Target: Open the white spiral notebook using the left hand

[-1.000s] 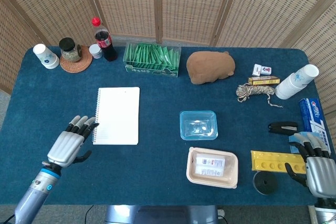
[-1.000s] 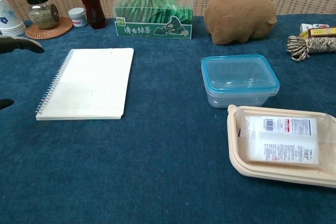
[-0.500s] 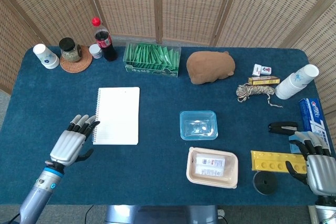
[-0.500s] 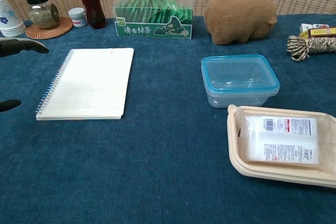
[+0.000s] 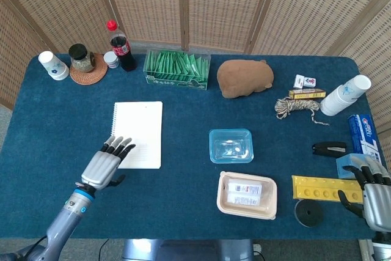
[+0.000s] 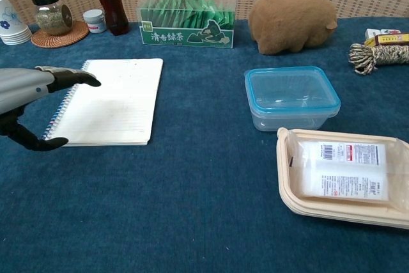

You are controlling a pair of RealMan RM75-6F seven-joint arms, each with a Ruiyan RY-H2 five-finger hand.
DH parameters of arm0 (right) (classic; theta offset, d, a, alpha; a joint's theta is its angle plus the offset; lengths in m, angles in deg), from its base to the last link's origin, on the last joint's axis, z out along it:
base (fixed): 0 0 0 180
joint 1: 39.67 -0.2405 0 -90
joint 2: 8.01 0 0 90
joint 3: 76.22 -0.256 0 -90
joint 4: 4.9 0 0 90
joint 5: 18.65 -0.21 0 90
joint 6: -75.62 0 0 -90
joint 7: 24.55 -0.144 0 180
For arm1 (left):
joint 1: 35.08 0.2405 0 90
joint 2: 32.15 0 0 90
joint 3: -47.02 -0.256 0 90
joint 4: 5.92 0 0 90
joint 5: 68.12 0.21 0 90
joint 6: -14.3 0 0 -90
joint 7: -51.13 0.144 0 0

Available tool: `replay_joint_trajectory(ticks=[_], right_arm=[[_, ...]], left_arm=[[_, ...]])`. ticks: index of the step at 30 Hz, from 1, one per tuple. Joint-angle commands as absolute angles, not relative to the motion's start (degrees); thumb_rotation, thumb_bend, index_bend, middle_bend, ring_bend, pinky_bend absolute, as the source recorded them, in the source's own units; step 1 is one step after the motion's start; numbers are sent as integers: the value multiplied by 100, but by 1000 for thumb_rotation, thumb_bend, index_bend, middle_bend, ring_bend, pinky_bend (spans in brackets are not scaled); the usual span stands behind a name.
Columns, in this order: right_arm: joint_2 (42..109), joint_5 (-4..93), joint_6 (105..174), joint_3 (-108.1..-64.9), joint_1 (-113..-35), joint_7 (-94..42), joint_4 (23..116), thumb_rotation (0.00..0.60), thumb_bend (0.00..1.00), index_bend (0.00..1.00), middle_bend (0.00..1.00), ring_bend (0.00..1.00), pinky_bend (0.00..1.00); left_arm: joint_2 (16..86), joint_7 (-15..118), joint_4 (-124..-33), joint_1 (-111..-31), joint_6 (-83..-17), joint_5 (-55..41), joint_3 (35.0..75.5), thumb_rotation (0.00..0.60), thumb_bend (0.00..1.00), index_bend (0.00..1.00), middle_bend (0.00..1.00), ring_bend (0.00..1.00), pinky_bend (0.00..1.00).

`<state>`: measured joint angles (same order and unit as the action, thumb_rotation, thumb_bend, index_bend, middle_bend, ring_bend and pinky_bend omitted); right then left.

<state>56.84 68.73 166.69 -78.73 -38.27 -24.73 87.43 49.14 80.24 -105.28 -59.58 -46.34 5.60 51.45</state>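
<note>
The white spiral notebook [image 5: 138, 134] [image 6: 105, 101] lies flat on the blue table, spiral along its left edge, a lined page facing up. My left hand [image 5: 107, 165] [image 6: 30, 100] hovers at the notebook's near left corner, fingers spread and extended over the spiral edge, thumb held apart below; it holds nothing. My right hand [image 5: 374, 192] is at the table's near right corner, fingers loosely apart and empty, beside a yellow tray [image 5: 322, 188].
A clear blue-rimmed container [image 5: 231, 145] and a beige lidded food box [image 5: 247, 195] sit right of the notebook. A green tea box [image 5: 177, 69], brown plush [image 5: 244, 78], cola bottle [image 5: 121, 47], jar [image 5: 81, 58] and cups [image 5: 53, 65] line the far edge.
My left hand has moved right and slightly forward, from beside the notebook to over its near left corner. The right hand has moved a little to the right.
</note>
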Motion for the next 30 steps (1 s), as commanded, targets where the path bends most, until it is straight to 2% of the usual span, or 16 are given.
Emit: replay_joint_trajectory(ticks=[1,15,30], right_arm=[[5668,6841,16672,-7870,-3803,-2510,8710,600,310,296,206,88,123],[5665,6667,16704,-7928,-3709,-2704,8513,600,309,297,206,87,123],[5646,6653,16762,-7949,-3641,-2811,8430,600,310,297,206,88,123]], left_arm=[[5235,8160,-10261,-6164,-4438,351,5250,600,280,179,43,0,0],[6094,8486,-9514,-6721,-4170,-178,5497,600,280,187,46,0,0],[6357,8519,-9242,-6943,-4150,-376,5419,600,279,187,46,0,0]])
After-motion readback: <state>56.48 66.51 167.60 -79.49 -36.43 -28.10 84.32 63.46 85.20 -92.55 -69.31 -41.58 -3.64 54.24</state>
